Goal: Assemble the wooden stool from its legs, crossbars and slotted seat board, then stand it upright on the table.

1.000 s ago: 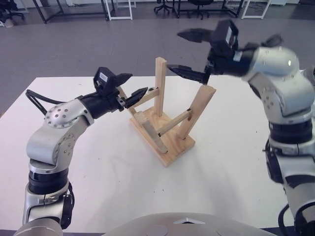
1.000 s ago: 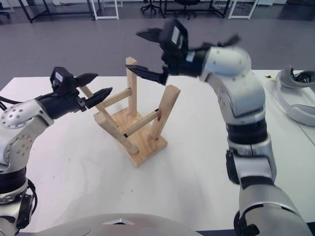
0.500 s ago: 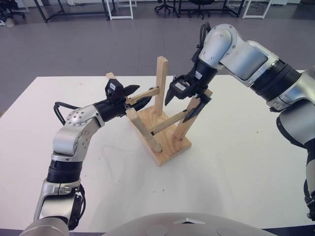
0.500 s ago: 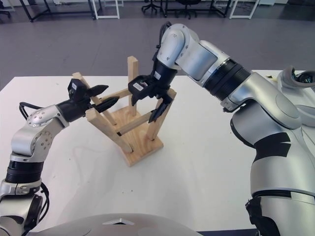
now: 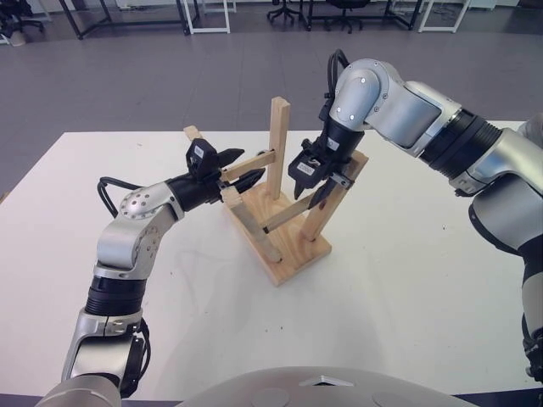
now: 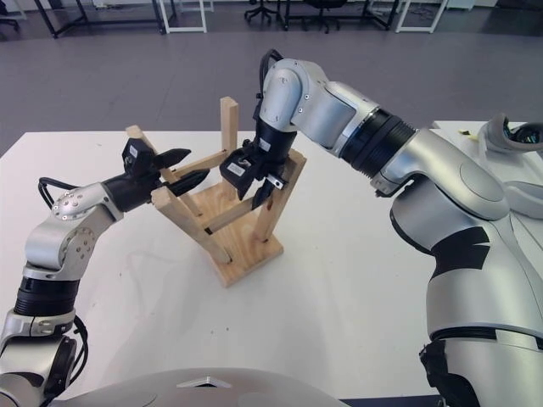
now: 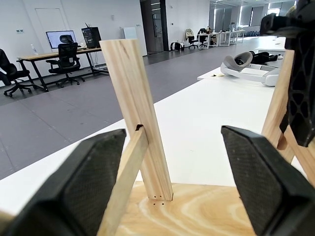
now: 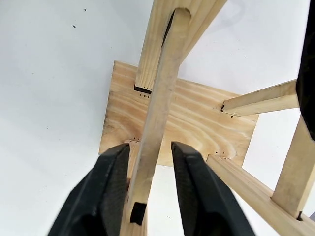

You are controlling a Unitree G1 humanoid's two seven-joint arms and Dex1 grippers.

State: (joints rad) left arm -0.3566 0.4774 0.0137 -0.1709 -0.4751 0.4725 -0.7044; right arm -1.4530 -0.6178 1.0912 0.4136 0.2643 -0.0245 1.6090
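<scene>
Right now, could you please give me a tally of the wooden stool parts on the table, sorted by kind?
Legs: 4
Crossbars: 2
Seat board: 1
Total: 7

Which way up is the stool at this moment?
Upside down: its seat board rests on the table and the legs point upward, so it is not yet stood upright.
</scene>
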